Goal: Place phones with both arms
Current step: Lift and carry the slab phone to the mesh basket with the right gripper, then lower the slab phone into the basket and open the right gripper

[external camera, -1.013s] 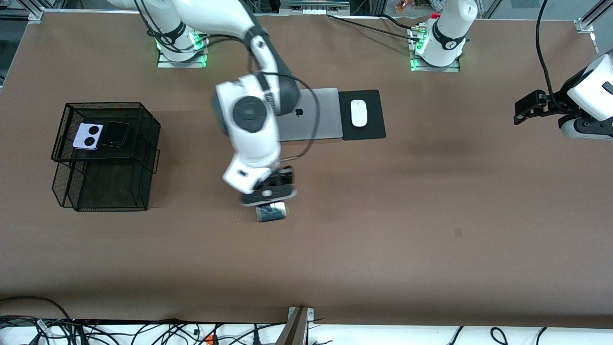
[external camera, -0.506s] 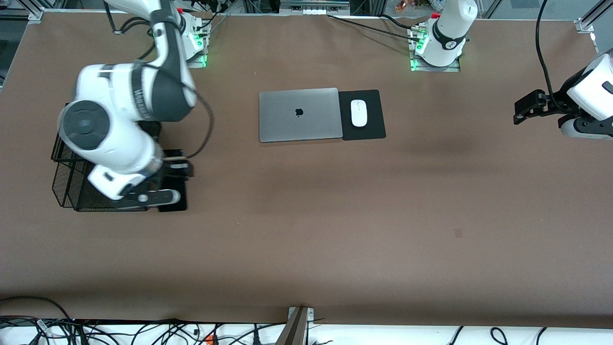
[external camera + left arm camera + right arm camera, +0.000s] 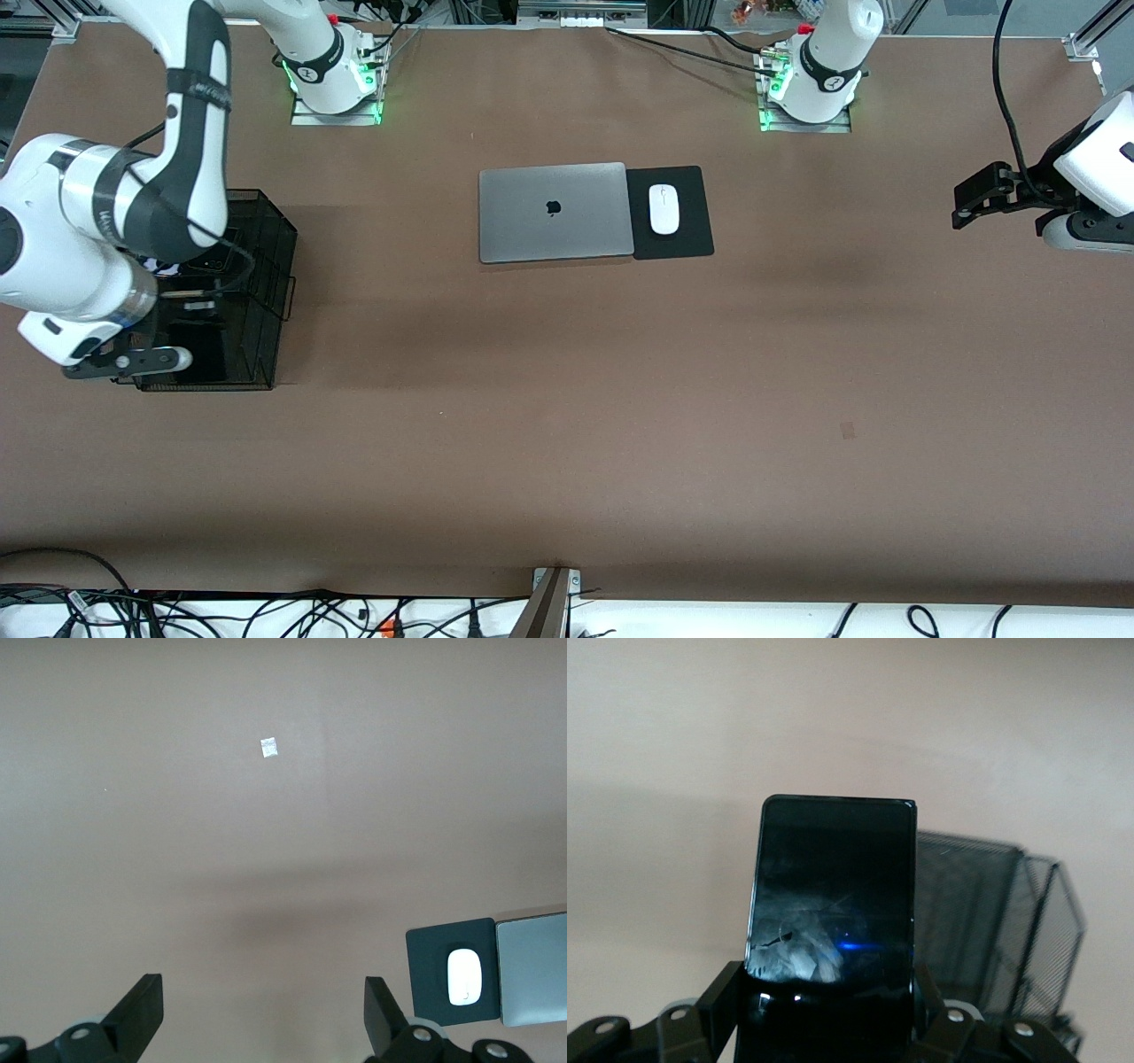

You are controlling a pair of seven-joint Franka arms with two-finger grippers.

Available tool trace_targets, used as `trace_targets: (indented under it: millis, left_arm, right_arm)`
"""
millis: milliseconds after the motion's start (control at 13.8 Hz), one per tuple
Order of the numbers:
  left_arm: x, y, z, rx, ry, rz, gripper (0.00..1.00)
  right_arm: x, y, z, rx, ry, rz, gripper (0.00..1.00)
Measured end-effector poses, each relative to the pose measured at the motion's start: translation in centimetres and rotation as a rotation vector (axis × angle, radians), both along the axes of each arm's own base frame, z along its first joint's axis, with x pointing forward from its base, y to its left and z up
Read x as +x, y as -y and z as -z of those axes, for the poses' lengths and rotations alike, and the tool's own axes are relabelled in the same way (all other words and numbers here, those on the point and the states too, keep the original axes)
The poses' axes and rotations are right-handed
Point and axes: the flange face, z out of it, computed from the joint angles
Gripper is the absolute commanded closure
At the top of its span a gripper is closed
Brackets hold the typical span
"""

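One phone (image 3: 830, 904) clamped in right gripper (image 3: 824, 1010) over basket (image 3: 239, 292) | lower level, release gently | left gripper (image 3: 264, 1014) wide open, empty, waiting

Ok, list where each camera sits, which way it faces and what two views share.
Front: high across the table, facing both bases; right gripper over the mesh rack, left gripper waiting.
Left wrist: looks down past open fingers at the mouse.
Right wrist: sees the long black phone it grips.
Shared: mouse, rack.
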Motion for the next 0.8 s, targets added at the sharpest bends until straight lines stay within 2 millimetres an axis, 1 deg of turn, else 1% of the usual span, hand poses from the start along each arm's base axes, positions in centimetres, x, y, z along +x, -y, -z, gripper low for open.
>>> trace_targets:
  millis: [145,434,579,796]
  left_arm:
    - [0.0,0.0,0.0,0.0,0.0,-0.001,0.0]
    - [0.0,0.0,0.0,0.0,0.0,-0.005,0.0]
    - [0.0,0.0,0.0,0.0,0.0,-0.006,0.0]
    - [0.0,0.0,0.0,0.0,0.0,-0.007,0.0]
  right_arm:
    - [0.0,2.5,1.1,-0.022,0.036,-0.022,1.0]
    - [0.0,6.3,2.4,-0.064,0.098,-0.036,1.0]
    - [-0.4,7.2,3.8,-0.076,0.131,-0.032,1.0]
    - [-1.3,7.3,6.6,-0.058,0.161,-0.001,1.0]
